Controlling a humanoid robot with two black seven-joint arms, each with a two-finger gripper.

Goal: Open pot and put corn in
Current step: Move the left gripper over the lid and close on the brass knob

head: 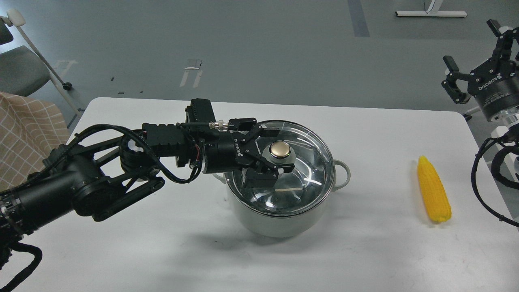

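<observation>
Pot [279,221] sits mid-table [162,251] with its glass lid [308,162] on, a loop handle [344,172] sticking out to the right. My left gripper [276,151] reaches in from the left over the lid, fingers [269,133] spread wide on the far and near sides of the brass knob [280,150]; I can't tell whether they touch it. Corn [434,190] lies well to the right of the pot, near the table's right edge, tip pointing far. My right gripper [474,56] hangs past the far right corner, fingers wide apart, holding nothing.
</observation>
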